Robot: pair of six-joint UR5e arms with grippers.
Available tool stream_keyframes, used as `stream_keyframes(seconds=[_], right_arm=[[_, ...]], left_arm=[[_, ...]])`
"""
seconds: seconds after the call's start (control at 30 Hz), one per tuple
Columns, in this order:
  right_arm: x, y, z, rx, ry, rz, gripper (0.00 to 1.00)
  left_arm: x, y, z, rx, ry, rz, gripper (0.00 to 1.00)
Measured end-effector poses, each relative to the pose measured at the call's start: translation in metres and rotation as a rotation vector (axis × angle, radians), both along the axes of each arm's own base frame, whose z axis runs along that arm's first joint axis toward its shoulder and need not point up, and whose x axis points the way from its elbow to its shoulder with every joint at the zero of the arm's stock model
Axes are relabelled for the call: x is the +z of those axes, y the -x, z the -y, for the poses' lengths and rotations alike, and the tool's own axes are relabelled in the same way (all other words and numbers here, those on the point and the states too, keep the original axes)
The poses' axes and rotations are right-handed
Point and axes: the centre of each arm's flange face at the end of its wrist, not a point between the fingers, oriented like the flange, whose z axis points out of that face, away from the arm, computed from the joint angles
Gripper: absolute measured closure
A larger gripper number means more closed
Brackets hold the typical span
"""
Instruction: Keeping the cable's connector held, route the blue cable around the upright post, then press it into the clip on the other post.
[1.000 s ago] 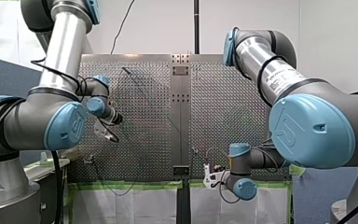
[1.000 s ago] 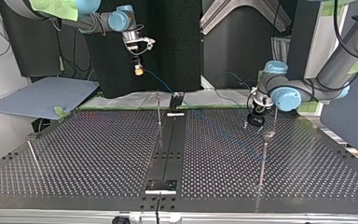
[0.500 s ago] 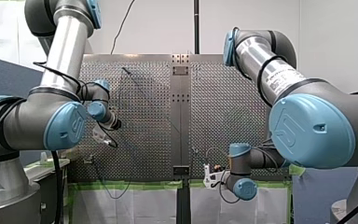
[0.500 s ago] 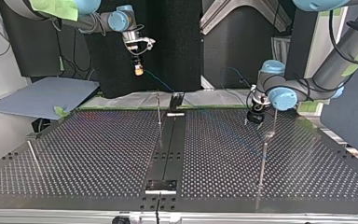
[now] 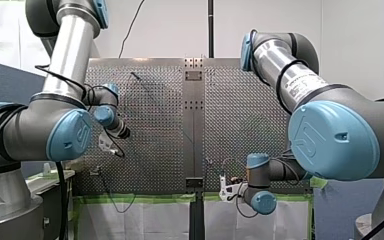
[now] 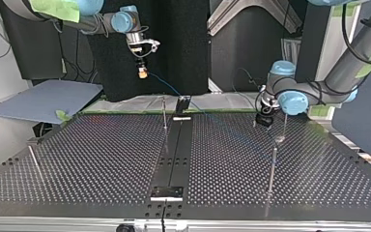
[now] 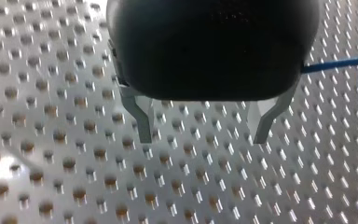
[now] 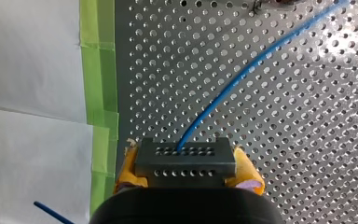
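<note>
My right gripper (image 8: 186, 173) is shut on the grey connector block (image 8: 185, 157), with yellow pads on either side of it. The blue cable (image 8: 242, 74) leaves the block and runs slantwise over the perforated plate. In the top view this gripper (image 6: 142, 73) hangs above the table's far edge, and the cable (image 6: 174, 89) slopes down from it past a thin upright post (image 6: 164, 113). My left gripper (image 7: 204, 133) is open just above the plate, nothing between its metal fingers (image 7: 142, 121). It hovers (image 6: 262, 123) close beside another thin post (image 6: 284, 123); the cable (image 7: 340, 63) passes beside it.
A third post (image 6: 272, 169) stands nearer the top view's camera, and a fourth (image 6: 35, 162) at that view's left. A dark rail (image 6: 174, 154) runs down the table's middle. Green tape (image 8: 98, 93) and white sheeting border the plate. A grey-blue board (image 6: 43, 99) lies off the table's corner.
My left gripper has shifted a little towards the table's far edge in the top view, still open. My right gripper has barely moved and keeps hold of the connector.
</note>
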Motion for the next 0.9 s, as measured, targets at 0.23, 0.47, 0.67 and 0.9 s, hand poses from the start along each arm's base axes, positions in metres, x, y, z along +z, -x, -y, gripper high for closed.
stream_keyframes(seconds=[0.23,0.47,0.67,0.9], right_arm=[[0.001,-0.001,0.0,0.007,0.006,0.008,1.0],[0.001,-0.002,0.001,0.013,0.008,0.012,1.0],[0.0,-0.002,0.001,0.013,0.008,0.013,1.0],[0.0,-0.002,0.001,0.015,0.008,0.019,1.0]], left_arm=[[0.037,0.0,-0.005,0.046,0.051,0.075,0.0],[0.073,0.008,-0.006,0.079,0.08,0.111,0.0],[0.1,0.021,-0.004,0.087,0.029,0.116,0.0],[0.113,0.031,0.001,0.07,0.01,0.106,0.0]])
